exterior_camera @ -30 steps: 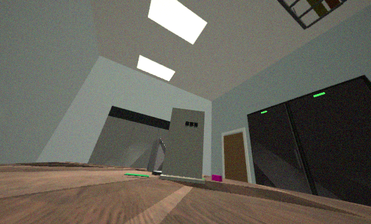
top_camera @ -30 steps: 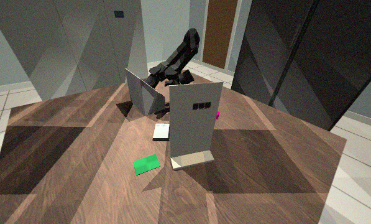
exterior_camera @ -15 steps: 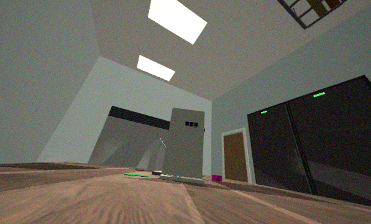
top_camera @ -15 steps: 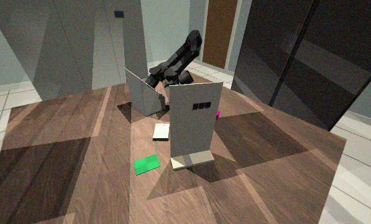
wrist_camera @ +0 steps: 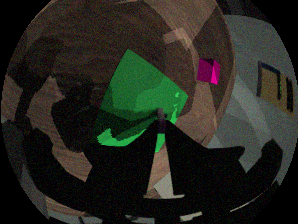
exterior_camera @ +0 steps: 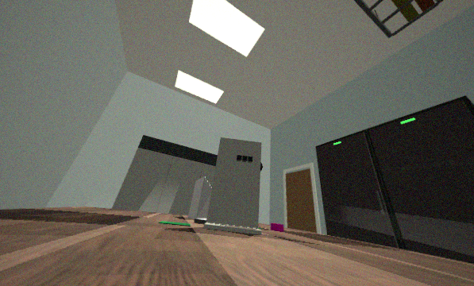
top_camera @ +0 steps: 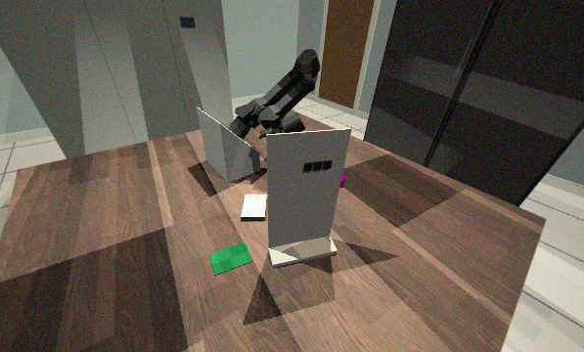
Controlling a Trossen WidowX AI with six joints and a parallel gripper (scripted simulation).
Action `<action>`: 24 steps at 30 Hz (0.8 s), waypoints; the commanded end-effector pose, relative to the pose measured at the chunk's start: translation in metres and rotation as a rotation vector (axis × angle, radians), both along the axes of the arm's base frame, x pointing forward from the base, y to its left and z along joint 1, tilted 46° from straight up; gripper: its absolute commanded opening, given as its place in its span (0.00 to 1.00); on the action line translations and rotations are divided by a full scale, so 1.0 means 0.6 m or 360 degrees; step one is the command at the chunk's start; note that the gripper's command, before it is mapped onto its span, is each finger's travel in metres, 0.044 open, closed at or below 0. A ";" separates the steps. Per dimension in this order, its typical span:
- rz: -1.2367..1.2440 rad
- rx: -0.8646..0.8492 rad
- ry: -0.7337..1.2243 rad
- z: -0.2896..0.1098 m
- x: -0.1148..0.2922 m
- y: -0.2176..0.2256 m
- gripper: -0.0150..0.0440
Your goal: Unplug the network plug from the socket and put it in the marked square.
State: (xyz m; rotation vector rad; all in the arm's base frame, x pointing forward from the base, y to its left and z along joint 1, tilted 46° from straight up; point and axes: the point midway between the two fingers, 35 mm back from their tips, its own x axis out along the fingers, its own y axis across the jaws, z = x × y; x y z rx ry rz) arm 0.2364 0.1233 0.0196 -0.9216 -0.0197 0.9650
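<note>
Wrist view: gripper [wrist_camera: 161, 121] pinches a small, seemingly dark plug [wrist_camera: 161, 115].

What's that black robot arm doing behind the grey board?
The arm reaches down behind the upright panel, so its gripper is hidden in the room views. Its fingers are shut on something, probably the plug, though the wrist view is too dark to be sure. The green square on the table, where the plug must go, has nothing on it.
</note>
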 end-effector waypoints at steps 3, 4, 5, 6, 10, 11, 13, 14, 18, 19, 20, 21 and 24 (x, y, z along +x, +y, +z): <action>0.0000 0.0000 0.0000 0.000 0.000 0.000 0.25; 0.0000 0.0000 0.0000 0.000 0.000 0.000 0.25; 0.0000 0.0000 0.0000 0.000 0.000 0.000 0.25; 0.0000 0.0000 0.0000 0.000 0.000 0.000 0.25; 0.0000 0.0000 0.0000 0.000 0.000 0.000 0.43; 0.0000 0.0000 0.0000 0.000 0.000 0.000 0.48; 0.0000 0.0000 0.0000 0.000 0.000 0.000 0.52; 0.0000 0.0000 0.0000 0.000 0.000 0.000 0.52; 0.0000 0.0000 0.0000 0.000 0.000 0.000 0.52; 0.0001 -0.0001 0.0001 0.000 0.000 -0.001 0.52; 0.0001 -0.0001 0.0002 0.001 -0.001 -0.002 0.52; 0.0001 -0.0002 0.0003 0.001 -0.001 -0.002 0.52; 0.0002 -0.0004 0.0005 0.002 -0.002 -0.004 0.52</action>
